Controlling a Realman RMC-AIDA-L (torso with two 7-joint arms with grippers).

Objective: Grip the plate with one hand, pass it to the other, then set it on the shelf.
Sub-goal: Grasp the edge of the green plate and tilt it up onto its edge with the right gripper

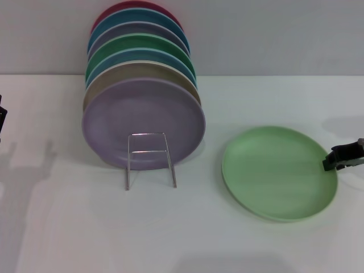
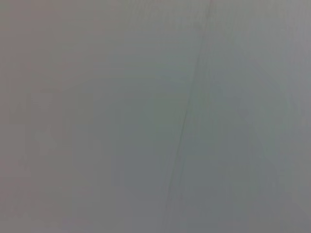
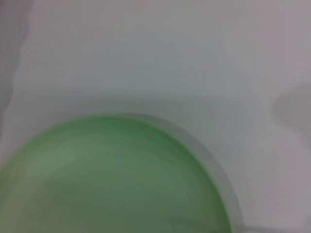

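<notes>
The round, shallow, light mint-green matte plate (image 1: pixel 278 172) lies flat on the white desk (image 1: pixel 85 227). Taking the thin silver wire plate rack (image 1: pixel 149 159) as the landmark, the mint plate sits to the rack's right, apart from it and a little nearer the robot.

The rack holds a row of upright plates leaning one behind another: a lilac plate (image 1: pixel 143 122) at the front, with the rack's small rectangular front loop standing across its lower face, then a beige plate (image 1: pixel 142 71) behind it, and further back the rims of blue, darker green, lavender, teal and red plates.

The right claw (image 1: pixel 344 155), black, reaches in from the far right side, well away from the rack, with its tip at the mint plate's right rim. Whether it touches the rim cannot be told, but its fingers are mostly closed. The right wrist view shows the mint plate (image 3: pixel 116 179) close below on the pale desk (image 3: pixel 160 58).

The left claw (image 1: pixel 1 120) shows only as a dark sliver at the far left edge, well left of the rack; its state cannot be told. The left wrist view shows only a plain grey surface.
</notes>
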